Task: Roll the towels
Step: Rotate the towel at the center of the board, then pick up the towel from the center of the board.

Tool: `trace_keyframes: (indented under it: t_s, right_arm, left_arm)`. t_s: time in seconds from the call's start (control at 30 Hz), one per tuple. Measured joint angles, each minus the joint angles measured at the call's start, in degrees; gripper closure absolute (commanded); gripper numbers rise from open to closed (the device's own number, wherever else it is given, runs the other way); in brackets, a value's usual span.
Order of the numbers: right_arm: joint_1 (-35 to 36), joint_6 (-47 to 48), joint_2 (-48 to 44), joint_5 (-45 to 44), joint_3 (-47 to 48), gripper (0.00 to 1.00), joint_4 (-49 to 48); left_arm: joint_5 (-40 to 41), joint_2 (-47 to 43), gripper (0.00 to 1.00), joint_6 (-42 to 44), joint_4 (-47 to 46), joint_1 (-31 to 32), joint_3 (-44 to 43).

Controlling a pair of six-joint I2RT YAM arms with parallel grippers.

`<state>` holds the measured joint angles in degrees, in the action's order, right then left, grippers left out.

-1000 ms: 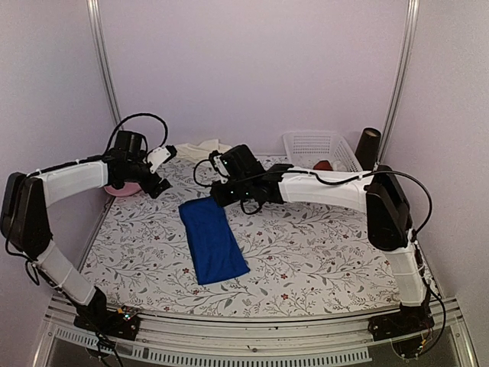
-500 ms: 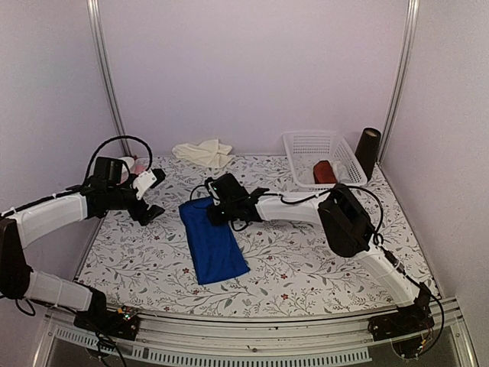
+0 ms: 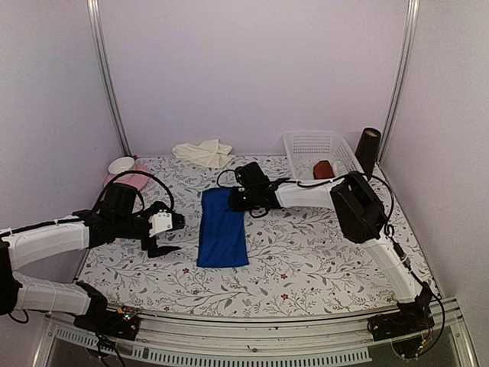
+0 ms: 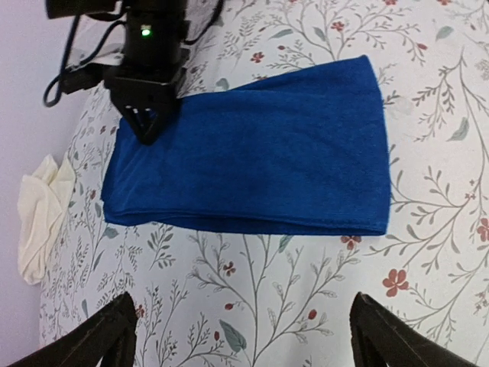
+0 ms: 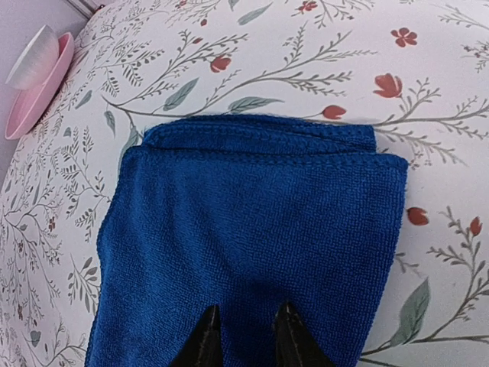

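The table (image 3: 321, 260) carries a flowered cover, and the blue towel (image 3: 222, 237) lies flat near its middle, folded into a long strip that runs from far to near. The cream towel (image 3: 203, 151) lies crumpled at the far edge, well apart and not yet rolled. The left gripper (image 3: 173, 234) hovers just left of the strip, fingers spread wide, holding nothing. The right gripper (image 5: 244, 325) sits at the far short end, fingers close with a narrow gap; I cannot tell if they pinch cloth. To roll well, I think, this end should turn over tightly with both corners together, so the roll stays straight. The strip has room toward the near edge; the basket (image 3: 306, 145) and pink plate (image 3: 126, 181) stand aside.
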<state>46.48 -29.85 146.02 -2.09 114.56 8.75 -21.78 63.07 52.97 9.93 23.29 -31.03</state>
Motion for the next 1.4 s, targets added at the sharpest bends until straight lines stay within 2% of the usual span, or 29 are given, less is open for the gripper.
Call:
trace_keyframes:
  t_s: [0.17, 0.3, 0.37, 0.53, 0.7, 0.8, 0.9, 0.93, 1.27, 1.3, 1.4]
  right_arm:
    - [-1.53, 2.64, -1.03, 3.41, -0.35, 0.52, 0.61]
    - [-1.49, 8.59, -6.36, 5.57, -4.9, 0.43, 1.9]
    - [-1.42, 11.58, -11.52, 5.79, -8.83, 0.41, 2.6]
    - [-0.74, 17.81, -26.58, 5.35, -18.75, 0.4, 2.69]
    - [0.07, 20.92, -39.04, 3.96, -29.88, 0.4, 1.22]
    - [0.96, 21.53, -43.08, 2.97, -35.93, 0.39, 1.27]
    - [2.54, 21.99, -45.99, 1.62, -41.48, 0.39, 1.53]
    - [3.08, 22.12, -46.66, 1.18, -42.71, 0.39, 1.64]
    - [8.0, 28.94, -53.48, -2.23, -53.79, 0.38, -0.98]
    - [8.11, 30.16, -53.9, -2.21, -54.97, 0.38, -1.84]
    - [8.76, 33.88, -54.69, -2.05, -58.03, 0.39, -4.74]
  left_arm:
    - [3.04, 7.17, 0.03, 5.25, -4.28, 6.75, 0.52]
    - [5.88, 12.52, 0.05, 8.98, -6.88, 9.6, 0.55]
    - [6.99, 14.23, 0.1, 11.06, -8.28, 10.71, 0.76]
    - [9.66, 16.41, 0.3, 15.37, -11.02, 14.23, 1.64]
    - [12.04, 17.86, 0.32, 17.68, -12.07, 17.7, 1.75]
    - [13.42, 19.21, 0.32, 18.18, -12.68, 19.26, 1.73]
    - [14.8, 20.41, 0.36, 18.1, -13.84, 20.02, 1.11]
    - [15.19, 21.03, 0.4, 17.92, -14.27, 20.2, 0.79]
    - [18.64, 25.81, 0.96, 14.91, -16.41, 21.22, -0.83]
    - [18.69, 25.79, 1.0, 14.62, -16.02, 21.27, -0.79]
    - [18.18, 25.31, 1.0, 13.94, -14.91, 21.29, -0.74]
